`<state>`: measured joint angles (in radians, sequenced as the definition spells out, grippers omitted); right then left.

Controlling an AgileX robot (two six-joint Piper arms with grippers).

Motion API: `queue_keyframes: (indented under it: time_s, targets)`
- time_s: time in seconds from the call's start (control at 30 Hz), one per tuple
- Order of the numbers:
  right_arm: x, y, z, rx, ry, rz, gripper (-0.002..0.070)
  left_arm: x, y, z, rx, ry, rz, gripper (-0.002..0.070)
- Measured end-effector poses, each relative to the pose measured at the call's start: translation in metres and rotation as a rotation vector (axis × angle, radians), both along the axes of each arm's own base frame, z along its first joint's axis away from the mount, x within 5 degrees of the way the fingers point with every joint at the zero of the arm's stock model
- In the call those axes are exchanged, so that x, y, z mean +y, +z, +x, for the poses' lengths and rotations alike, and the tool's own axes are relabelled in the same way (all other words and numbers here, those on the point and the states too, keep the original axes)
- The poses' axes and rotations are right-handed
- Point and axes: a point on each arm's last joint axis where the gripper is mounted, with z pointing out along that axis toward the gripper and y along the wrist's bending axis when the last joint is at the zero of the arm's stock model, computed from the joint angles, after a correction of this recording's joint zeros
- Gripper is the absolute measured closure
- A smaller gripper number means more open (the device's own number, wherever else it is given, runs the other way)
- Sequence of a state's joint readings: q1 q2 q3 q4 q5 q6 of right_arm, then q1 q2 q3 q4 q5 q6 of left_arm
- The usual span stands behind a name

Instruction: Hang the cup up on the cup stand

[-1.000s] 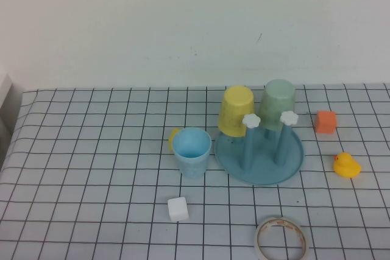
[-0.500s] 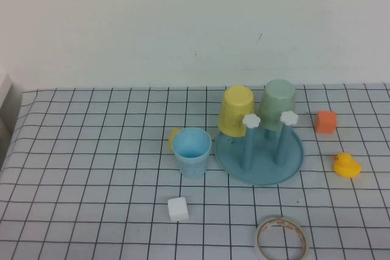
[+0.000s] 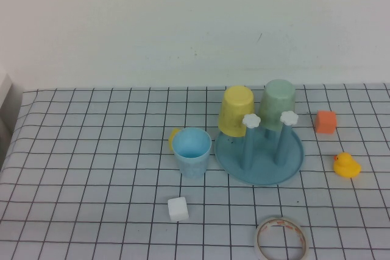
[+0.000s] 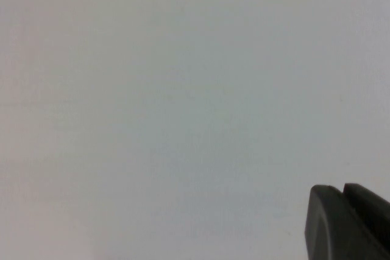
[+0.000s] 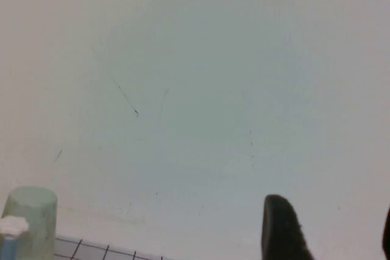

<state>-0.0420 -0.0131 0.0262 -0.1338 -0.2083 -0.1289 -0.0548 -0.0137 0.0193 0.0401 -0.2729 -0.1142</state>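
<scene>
1. Nothing on the desk (image 3: 91,150) differs from the earlier frames: cup, stand and clutter sit in the same spots, and neither arm enters the high view.
2. The cup (image 3: 192,151) stands upright, mouth up, long axis vertical, touching or just beside the cup stand (image 3: 262,172) at the stand's 9 o'clock edge.
3. Two pegs with white flower caps, one at (image 3: 251,121) and one at (image 3: 289,117), are free; the yellow cup (image 3: 236,111) and the pale green cup (image 3: 278,103) hang inverted at the stand's 12 o'clock side.
4. The left end effector (image 4: 347,220) shows only as a dark fingertip against blank wall; it is shut on nothing.
5. The right end effector (image 5: 326,229) faces the wall with the green cup low in its view; its two fingers stand apart, gripping nothing.
6. Both arms appear raised and well apart from the cup. It sits just left of centre, so I cannot say which arm is nearer; the grasp needs a descent toward the desk.
7. The cup must be inverted to hang.
</scene>
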Motion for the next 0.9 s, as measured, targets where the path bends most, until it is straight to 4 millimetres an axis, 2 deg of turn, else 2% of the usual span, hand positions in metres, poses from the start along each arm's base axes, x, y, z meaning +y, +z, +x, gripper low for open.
queue_keyframes:
  time_s: [0.3, 0.4, 0.6, 0.73, 0.83, 0.9]
  targets:
    - [0.000, 0.002, -0.001, -0.025, 0.003, 0.002, 0.0333, 0.000, 0.004, -0.001, -0.045, -0.010, -0.025, 0.0676]
    - [0.000, 0.004, -0.001, -0.048, 0.008, 0.036, 0.0333, -0.001, 0.015, -0.006, -0.161, -0.055, -0.091, 0.0676]
    - [-0.002, 0.017, -0.006, -0.207, 0.020, 0.139, 0.0333, -0.005, 0.075, -0.026, -0.252, -0.013, 0.136, 0.0676]
    - [-0.004, 0.021, -0.008, -0.258, 0.028, 0.205, 0.0333, 0.002, 0.103, -0.034, -0.146, 0.087, 0.194, 0.0676]
    - [-0.004, 0.023, -0.007, -0.212, 0.048, 0.275, 0.0333, 0.009, 0.121, -0.038, -0.068, 0.151, 0.206, 0.0676]
    - [-0.002, 0.034, -0.008, -0.151, 0.053, 0.272, 0.0333, 0.012, 0.130, -0.039, -0.021, 0.182, 0.206, 0.0676]
